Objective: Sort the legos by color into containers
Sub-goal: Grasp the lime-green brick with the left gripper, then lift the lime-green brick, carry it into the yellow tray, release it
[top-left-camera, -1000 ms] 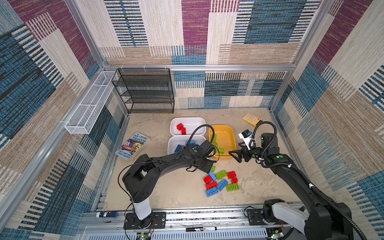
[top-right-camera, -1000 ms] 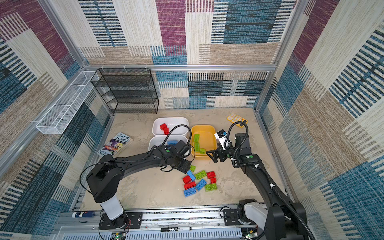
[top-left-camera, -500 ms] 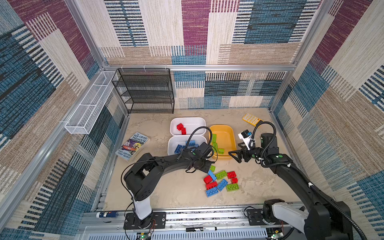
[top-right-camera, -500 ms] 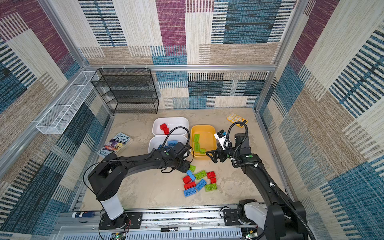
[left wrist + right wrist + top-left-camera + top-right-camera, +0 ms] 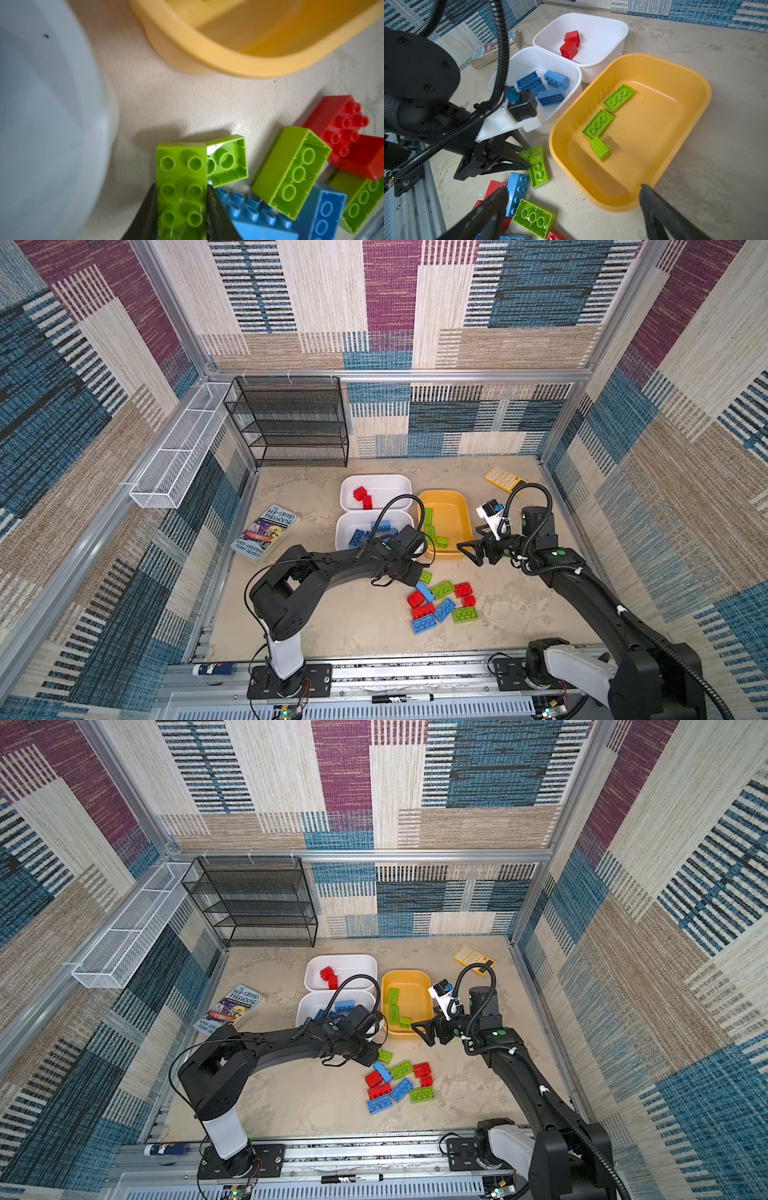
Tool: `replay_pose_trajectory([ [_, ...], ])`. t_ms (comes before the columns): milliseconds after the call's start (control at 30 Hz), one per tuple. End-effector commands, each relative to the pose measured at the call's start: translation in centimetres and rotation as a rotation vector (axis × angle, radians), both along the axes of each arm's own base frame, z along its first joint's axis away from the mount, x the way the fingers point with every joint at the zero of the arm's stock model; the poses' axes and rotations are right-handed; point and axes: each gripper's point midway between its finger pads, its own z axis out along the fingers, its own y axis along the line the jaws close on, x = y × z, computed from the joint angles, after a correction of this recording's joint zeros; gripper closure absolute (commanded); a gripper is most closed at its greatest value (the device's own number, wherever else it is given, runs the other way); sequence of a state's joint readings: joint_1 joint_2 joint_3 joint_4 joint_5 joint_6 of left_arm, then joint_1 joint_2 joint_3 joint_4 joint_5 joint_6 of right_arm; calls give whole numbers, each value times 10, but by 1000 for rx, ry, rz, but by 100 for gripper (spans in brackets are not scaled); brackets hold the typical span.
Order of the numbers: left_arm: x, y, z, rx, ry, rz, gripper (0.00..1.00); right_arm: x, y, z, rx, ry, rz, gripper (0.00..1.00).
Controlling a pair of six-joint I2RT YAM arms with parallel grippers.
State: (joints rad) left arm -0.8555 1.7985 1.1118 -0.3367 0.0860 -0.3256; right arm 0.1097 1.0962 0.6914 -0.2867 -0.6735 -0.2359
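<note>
Left wrist view showed the green brick [image 5: 180, 166] pinched across its narrow sides by the left claw [image 5: 181, 193], studs up, near the counter's [image 5: 166, 93] middle. It was likely gripped that way to lift clear of a second green brick [image 5: 228, 162] touching it. Bare counter lay open between it and the yellow tub [image 5: 207, 52], which held other green bricks [image 5: 598, 122], and the white tub [image 5: 41, 104] beside. The right claw [image 5: 573, 187] hung wide open and empty by the yellow tub's near rim.

Left fingers [image 5: 145, 218] close together, low; right fingers [image 5: 658, 209] wide apart.
</note>
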Motion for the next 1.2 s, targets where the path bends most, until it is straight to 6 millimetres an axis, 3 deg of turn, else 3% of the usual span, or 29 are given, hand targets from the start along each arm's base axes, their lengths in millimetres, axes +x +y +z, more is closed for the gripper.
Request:
replay_pose_trajectory([
  [0, 1, -2, 20, -15, -27, -29, 70, 1, 0, 5, 4, -23, 3, 1],
  [267, -5, -1, 81, -20, -47, -110, 70, 5, -4, 11, -16, -56, -22, 1],
  [400, 18, -19, 115, -86, -106, -129, 70, 10, -5, 16, -14, -76, -37, 1],
  [500, 36, -39, 128, -126, -134, -140, 70, 12, -6, 20, -17, -87, -47, 1],
  [633, 67, -64, 126, -146, -161, -131, 70, 14, -10, 25, -28, -112, -69, 1],
  [867, 122, -94, 93, -160, -180, -43, 70, 15, -11, 28, -32, -122, -77, 1],
  [1033, 141, -106, 68, -177, -157, -5, 67, 17, -13, 30, -48, -125, -75, 1],
  [1167, 144, -103, 62, -151, -140, -7, 58, 15, -9, 27, -45, -115, -44, 1],
])
